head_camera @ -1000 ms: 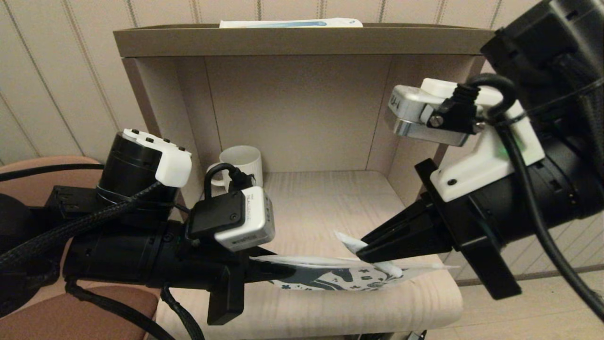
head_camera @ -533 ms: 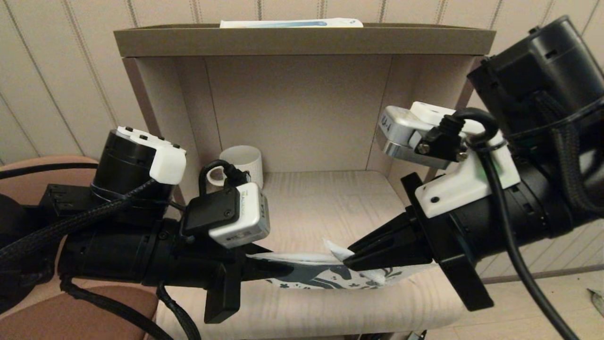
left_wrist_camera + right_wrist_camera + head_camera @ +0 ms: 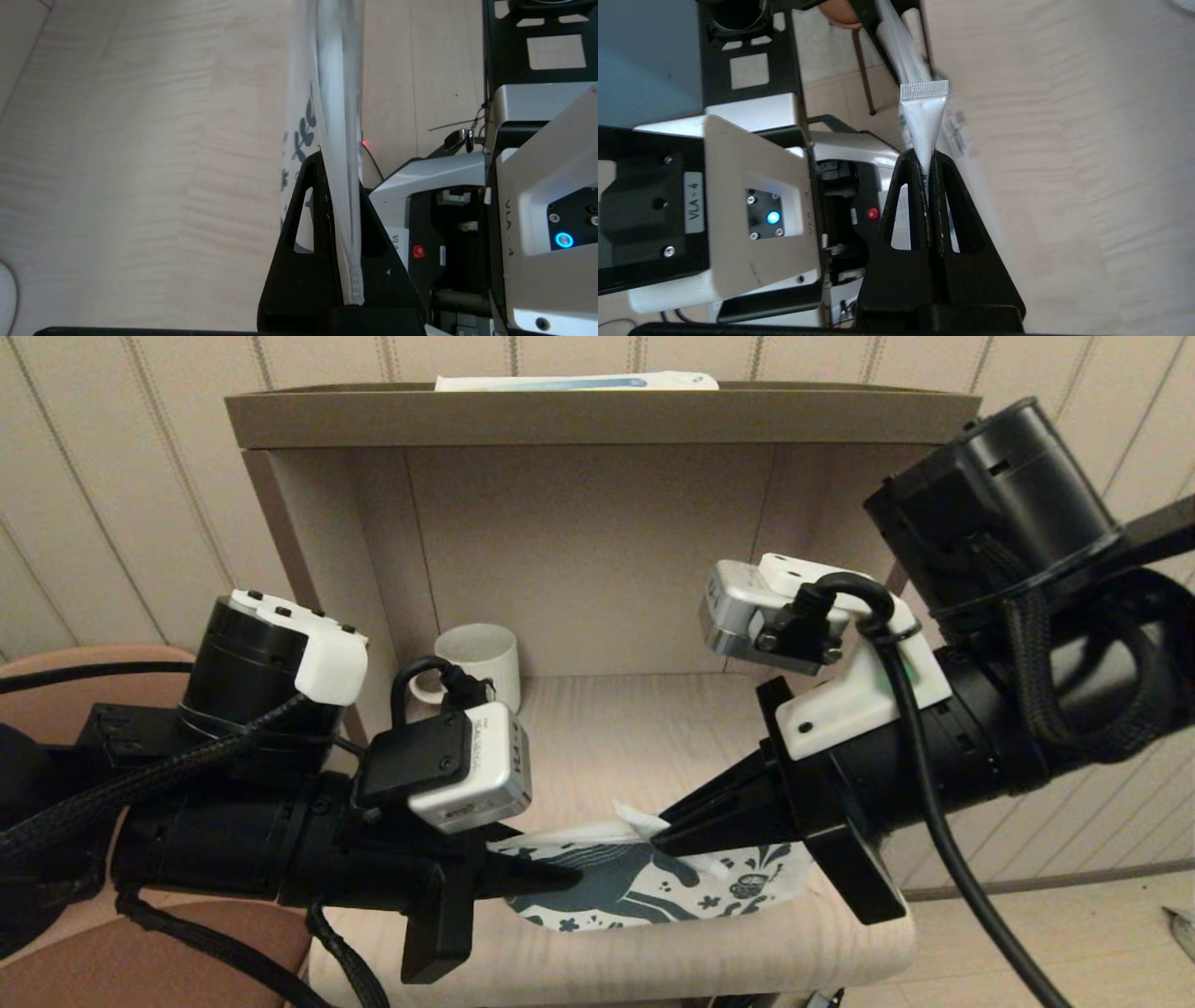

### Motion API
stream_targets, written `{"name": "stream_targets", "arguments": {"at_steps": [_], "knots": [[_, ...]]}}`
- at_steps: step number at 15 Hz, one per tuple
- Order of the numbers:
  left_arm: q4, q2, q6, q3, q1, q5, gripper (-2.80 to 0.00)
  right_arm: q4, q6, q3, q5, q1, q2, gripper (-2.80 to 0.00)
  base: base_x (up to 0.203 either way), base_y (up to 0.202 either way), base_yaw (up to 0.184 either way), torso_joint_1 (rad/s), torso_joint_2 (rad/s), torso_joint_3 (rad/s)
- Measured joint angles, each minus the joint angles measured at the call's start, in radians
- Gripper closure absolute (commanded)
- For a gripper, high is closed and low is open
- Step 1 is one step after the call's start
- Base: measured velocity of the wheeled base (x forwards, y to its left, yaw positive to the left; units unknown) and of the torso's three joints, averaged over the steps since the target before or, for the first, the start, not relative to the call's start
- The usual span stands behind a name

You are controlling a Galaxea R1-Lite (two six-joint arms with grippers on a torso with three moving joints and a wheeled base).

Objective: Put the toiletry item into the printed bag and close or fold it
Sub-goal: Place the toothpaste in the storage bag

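**Tube carried in over the bag's mouth**

The toiletry item (image 3: 923, 122), one small white tube, is pinched near its narrow end by the right gripper (image 3: 667, 838), crimped end leading. It sits against the upper edge of the printed bag (image 3: 644, 891). A second ago the tube was further right and the bag lay nearly edge-on. Now the right arm has swung left, and the bag's printed face is tilted up, showing the horse. I judge insertion is about to start, though whether the mouth is open cannot be told.

The left gripper (image 3: 560, 875) is clamped on the bag's left edge, holding it just above the pale wood surface (image 3: 607, 737).

Count: one tube, one bag, one mug (image 3: 478, 658) at the back, one white-and-blue box (image 3: 574, 381) on top.
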Motion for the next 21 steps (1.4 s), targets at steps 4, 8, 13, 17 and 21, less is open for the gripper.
{"name": "stream_targets", "arguments": {"at_steps": [4,8,13,17,21], "knots": [[0.000,0.026,0.002,-0.004,-0.001,0.001,0.00,-0.003,-0.007,-0.031,0.001,-0.013,0.003,0.00,0.000,0.000,0.000,0.000,0.00,0.000],[-0.002,0.061,0.004,-0.007,-0.001,-0.001,0.00,-0.072,-0.007,-0.004,0.011,-0.014,0.019,0.00,0.000,0.000,0.000,0.000,0.00,0.000],[-0.003,0.078,0.002,-0.005,0.001,-0.001,0.00,-0.259,0.002,0.134,0.065,-0.051,0.020,0.00,0.000,0.000,0.000,0.000,0.00,0.000],[-0.003,0.086,0.002,-0.013,0.012,-0.001,0.00,-0.288,0.002,0.158,0.069,-0.057,0.015,0.00,0.000,0.000,0.000,0.000,0.00,0.000],[-0.003,0.093,0.002,-0.013,0.016,-0.002,0.00,-0.290,0.006,0.148,0.071,-0.051,0.004,0.00,0.000,0.000,0.000,0.000,0.00,0.000]]}}
